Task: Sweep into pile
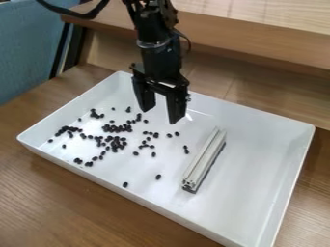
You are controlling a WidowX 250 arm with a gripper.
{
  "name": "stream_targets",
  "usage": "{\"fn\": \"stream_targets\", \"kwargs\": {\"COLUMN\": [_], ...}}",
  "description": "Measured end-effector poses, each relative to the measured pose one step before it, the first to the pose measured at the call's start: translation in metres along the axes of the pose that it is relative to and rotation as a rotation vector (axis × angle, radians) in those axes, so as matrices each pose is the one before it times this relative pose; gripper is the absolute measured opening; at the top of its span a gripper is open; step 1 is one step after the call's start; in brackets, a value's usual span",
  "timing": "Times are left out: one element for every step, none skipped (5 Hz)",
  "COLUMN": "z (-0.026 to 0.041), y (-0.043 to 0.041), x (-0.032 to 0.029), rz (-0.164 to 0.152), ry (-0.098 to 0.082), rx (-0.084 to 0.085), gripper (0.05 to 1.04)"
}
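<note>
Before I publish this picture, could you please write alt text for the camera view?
Small black beans lie scattered, mostly across the left half of a white tray on a wooden table, with a grooved metal bar to their right. A black robot arm hangs over the tray, its pincer open and empty.

From my screen, I see a glossy white tray (258, 116) with black beans (116, 143) in it, a silvery-grey metal bar (205, 158), a black hand (160, 107), a brown wood-grained bench (71, 207) and a blue panel (29, 48).
</note>
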State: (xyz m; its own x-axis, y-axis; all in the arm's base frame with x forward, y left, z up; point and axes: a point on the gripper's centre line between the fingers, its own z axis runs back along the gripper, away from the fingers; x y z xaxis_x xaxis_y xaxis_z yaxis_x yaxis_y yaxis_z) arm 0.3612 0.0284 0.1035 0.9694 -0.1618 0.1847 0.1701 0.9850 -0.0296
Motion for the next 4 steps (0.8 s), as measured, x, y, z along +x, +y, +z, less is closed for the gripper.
{"fn": "stream_targets", "kwargs": {"z": [-0.01221,-0.00637,-0.00155,0.01071], "y": [-0.00129,-0.01712,-0.02184,-0.01519], "x": [-0.00433,-0.00176,0.00369,0.00461], "rz": [0.0116,0.0085,-0.0054,0.0117], "ry": [0.0333,0.0071,-0.0007,-0.0375], "rx": [-0.0161,-0.0395,-0.0333,-0.0055], "gripper": [0.999,0.999,0.999,0.999]}}
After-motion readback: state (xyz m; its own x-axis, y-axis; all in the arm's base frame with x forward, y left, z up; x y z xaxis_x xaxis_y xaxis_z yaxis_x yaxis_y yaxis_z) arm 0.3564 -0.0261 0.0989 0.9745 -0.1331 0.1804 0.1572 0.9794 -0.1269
